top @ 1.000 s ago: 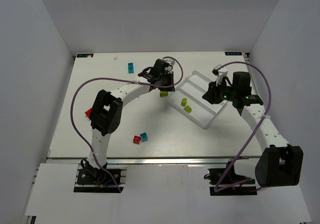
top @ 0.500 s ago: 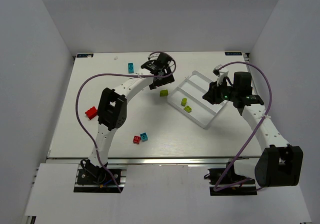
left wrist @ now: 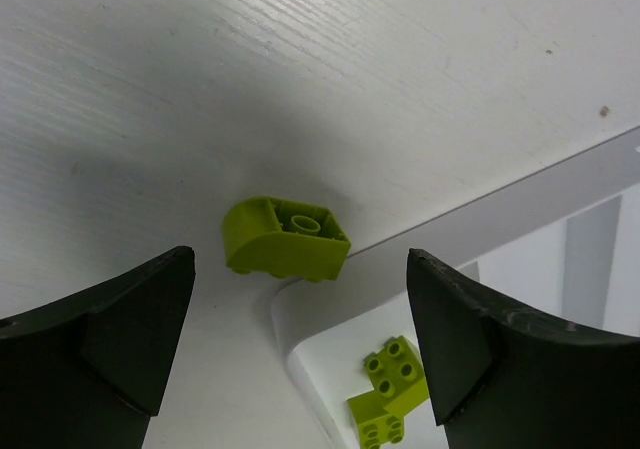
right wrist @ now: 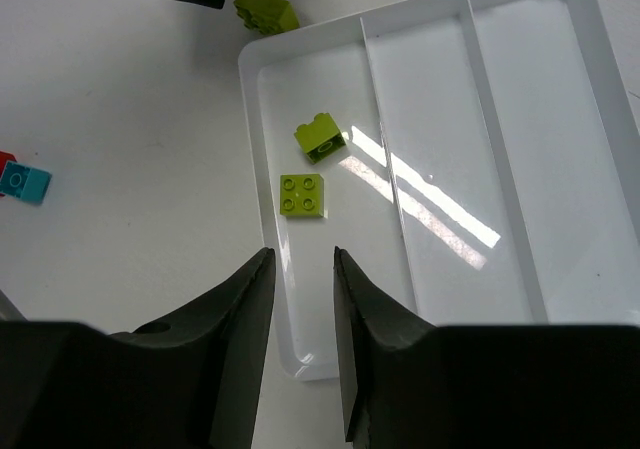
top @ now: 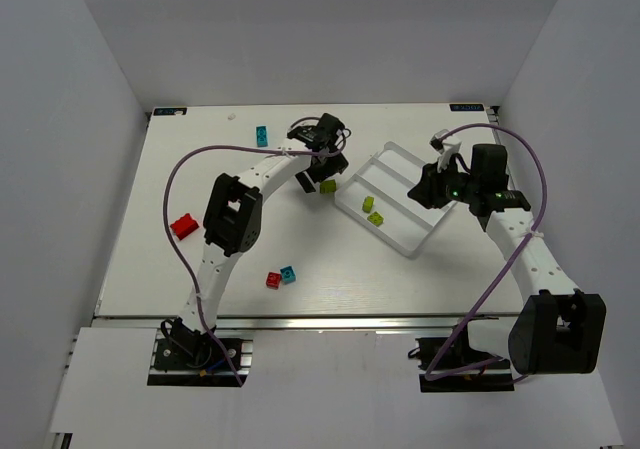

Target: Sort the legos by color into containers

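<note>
Lime brick (left wrist: 287,239) lies (underside up) between the left arm's wide-spread fingers (left wrist: 100,329), touching neither.

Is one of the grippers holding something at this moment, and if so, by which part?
Nothing is held. The left gripper is open, both fingers clear of the green brick lying on the table. The right gripper shows only a narrow empty gap over the tray.

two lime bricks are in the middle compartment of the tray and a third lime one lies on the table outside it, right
No: the two lime bricks lie in an end compartment of the tray, the one nearest the third lime brick, which does lie on the table outside. The right wrist view shows it.
</note>
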### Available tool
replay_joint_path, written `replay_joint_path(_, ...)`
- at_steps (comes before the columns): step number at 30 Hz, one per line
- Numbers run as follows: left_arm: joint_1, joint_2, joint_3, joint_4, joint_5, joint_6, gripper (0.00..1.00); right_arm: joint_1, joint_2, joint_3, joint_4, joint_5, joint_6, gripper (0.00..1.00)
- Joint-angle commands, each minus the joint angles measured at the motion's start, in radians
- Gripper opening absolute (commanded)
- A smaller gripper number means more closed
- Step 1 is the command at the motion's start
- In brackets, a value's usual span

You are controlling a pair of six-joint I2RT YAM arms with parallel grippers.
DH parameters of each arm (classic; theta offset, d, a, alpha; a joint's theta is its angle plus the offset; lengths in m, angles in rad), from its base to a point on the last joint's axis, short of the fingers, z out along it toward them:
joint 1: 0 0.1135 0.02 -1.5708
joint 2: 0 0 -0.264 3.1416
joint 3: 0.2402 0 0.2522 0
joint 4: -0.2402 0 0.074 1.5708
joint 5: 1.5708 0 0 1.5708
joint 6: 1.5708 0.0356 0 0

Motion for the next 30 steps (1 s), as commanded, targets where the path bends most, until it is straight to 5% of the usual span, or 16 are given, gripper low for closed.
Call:
replay_joint_path(1, 0.012, 0.021, 0.028, -0.029, 0.035, -0.029, 0.97, -0.011, -0.021, -0.006, 0.008, -0.030, -0.002, 0.36)
replay_joint_path(13, 0.021, 0.074, 0.048, -0.010, 0.081, -0.057, 0.96, -0.032, -0.024, -0.006, 0.003, -0.050, -0.003, 0.36)
replay_joint_path(20, 0.021, 0.074, 0.024, -0.003, 0.098, -0.054, 0.84, -0.045, -0.027, -0.008, 0.005, -0.059, 0.000, 0.36)
replay_joint_path(30, 0.030, 0.042, -0.012, 0.031, 0.115, -0.012, 0.53, -0.054, -0.027, -0.008, 0.005, -0.070, 0.003, 0.36)
